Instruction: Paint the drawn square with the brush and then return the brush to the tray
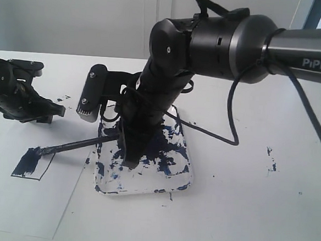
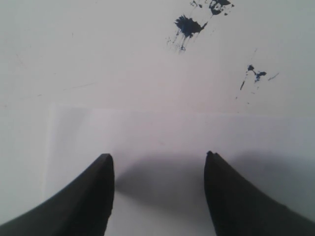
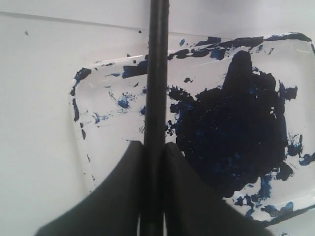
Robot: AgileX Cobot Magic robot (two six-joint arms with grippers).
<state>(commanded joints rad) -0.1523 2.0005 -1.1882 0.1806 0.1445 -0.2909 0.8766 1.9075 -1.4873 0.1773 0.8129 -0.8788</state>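
Note:
The brush (image 1: 76, 145) is a long thin black stick, and its dark tip rests at the upper right corner of the drawn square (image 1: 26, 165). The square is filled with navy on its left part and blank on its right. My right gripper (image 1: 126, 154) reaches over the paint-smeared white tray (image 1: 117, 182) and is shut on the brush handle. In the right wrist view the handle (image 3: 158, 73) runs between the closed fingers of the right gripper (image 3: 154, 145), above the tray (image 3: 110, 142). My left gripper (image 1: 48, 114) hovers open and holds nothing above the paper's far edge, also in its wrist view (image 2: 157, 156).
A white paper sheet (image 1: 33, 205) carries the square, left of the tray. The right arm's black cable (image 1: 232, 120) loops down to the table. Navy specks mark the table at the right (image 1: 271, 161) and beyond the paper (image 2: 189, 24).

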